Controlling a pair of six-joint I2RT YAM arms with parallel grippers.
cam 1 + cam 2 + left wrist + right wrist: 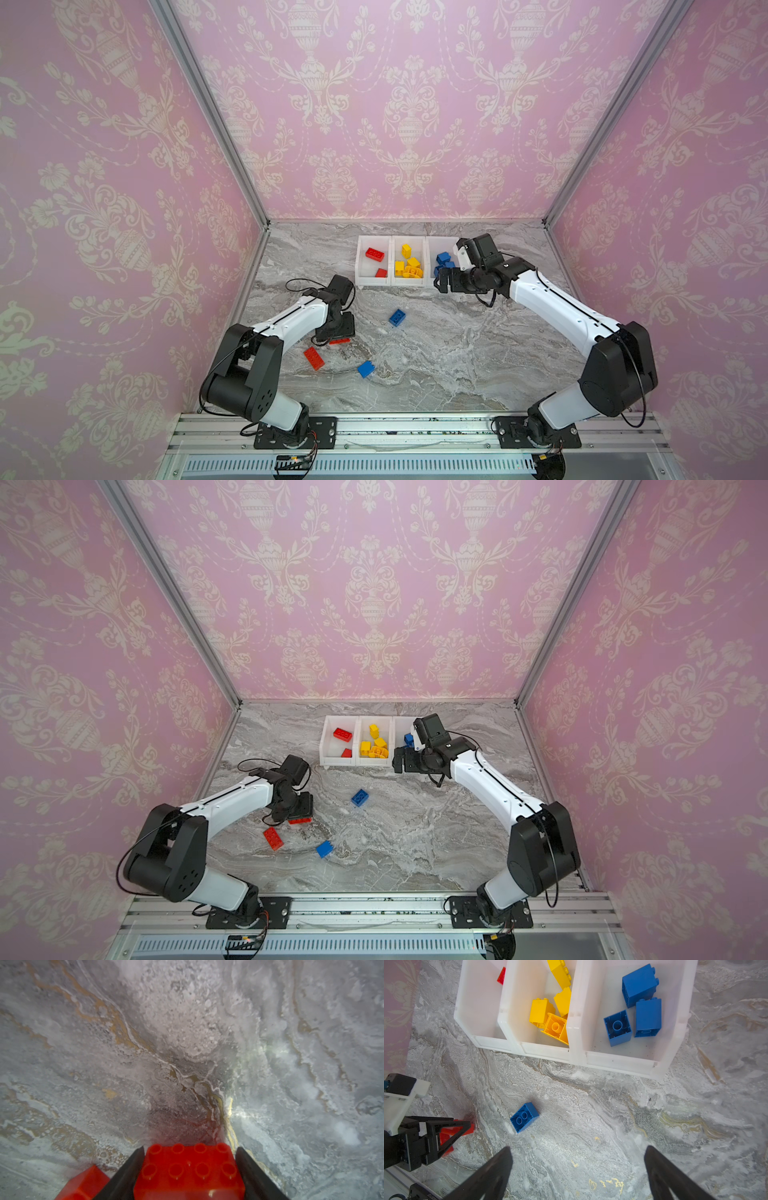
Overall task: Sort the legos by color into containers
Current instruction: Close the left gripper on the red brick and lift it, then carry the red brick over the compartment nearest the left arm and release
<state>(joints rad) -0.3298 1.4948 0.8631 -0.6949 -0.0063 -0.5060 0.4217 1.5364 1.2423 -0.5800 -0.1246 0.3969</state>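
**Operator:** What does my left side hold?

**Spotter:** Your left claw (190, 1148) is closed on a long red studded plastic brick (189, 1172). One finger sits at each end, low over the grey marbled tabletop (457, 353). I'd judge the brick stiff and light, and its glossy walls may slip. Press on the flat end faces, never the studs, and keep it level. A second long red plastic brick (313, 358) lies flat just beside it.

**Operator:** And further right?

**Spotter:** A short blue plastic brick (365, 369) lies loose on the tabletop. Beyond it, a blue plastic brick with its hollow underside showing (397, 317) is also loose. Take that one by two opposite outer walls. At the back, the row of three white translucent plastic bins (374, 284) holds reds, yellows and blues, left to right. Your right claw (577, 1148) hangs spread wide and empty before the blue bin.
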